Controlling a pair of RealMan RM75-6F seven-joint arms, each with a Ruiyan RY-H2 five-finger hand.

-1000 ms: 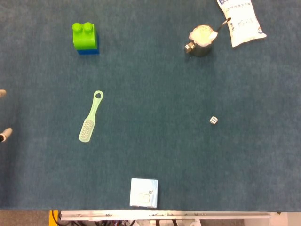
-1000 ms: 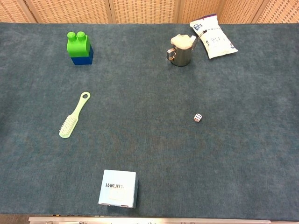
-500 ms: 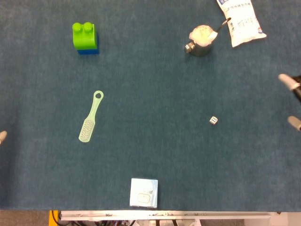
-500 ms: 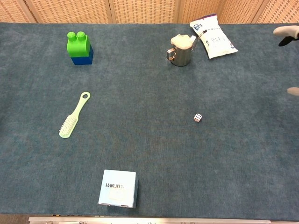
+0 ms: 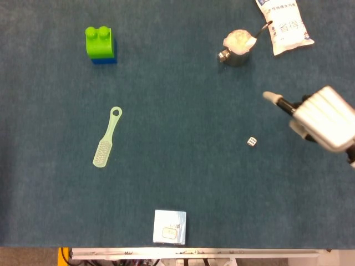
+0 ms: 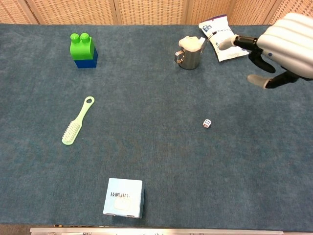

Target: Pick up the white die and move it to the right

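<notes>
Change since half a second ago: your right hand [image 5: 324, 117] has come well in from the right edge, where only fingertips showed; the white die [image 5: 252, 142] has not moved.

Head view.
- Right hand: fingers spread wide, holding nothing, touching nothing you can see. One fingertip [image 5: 269, 96] reaches out to the upper left. The hand sits to the right of the die and apart from it.
- White die: lies alone on the blue cloth [image 5: 183, 166], right of centre.
- Metal cup [image 5: 237, 49]: filled with something pale and crumpled; what it is cannot be told. A handle sticks out toward the white packet [image 5: 284, 25] beside it.
- Green brush [image 5: 107, 138], green-and-blue block [image 5: 100, 45], light blue box [image 5: 170, 227]: well apart on the left and near edge.

Chest view.
- Right hand [image 6: 286, 46]: open wide, raised at upper right, overlapping the white packet [image 6: 221, 43] in the frame.
- White die [image 6: 207, 123]: below and left of the hand, clear of it.
- Metal cup [image 6: 189, 54]: pale contents heaped at the rim.
- Surface: blue cloth [image 6: 156, 161]; woven screens [image 6: 146, 10] stand behind the table.

Your left hand shows in neither view.
</notes>
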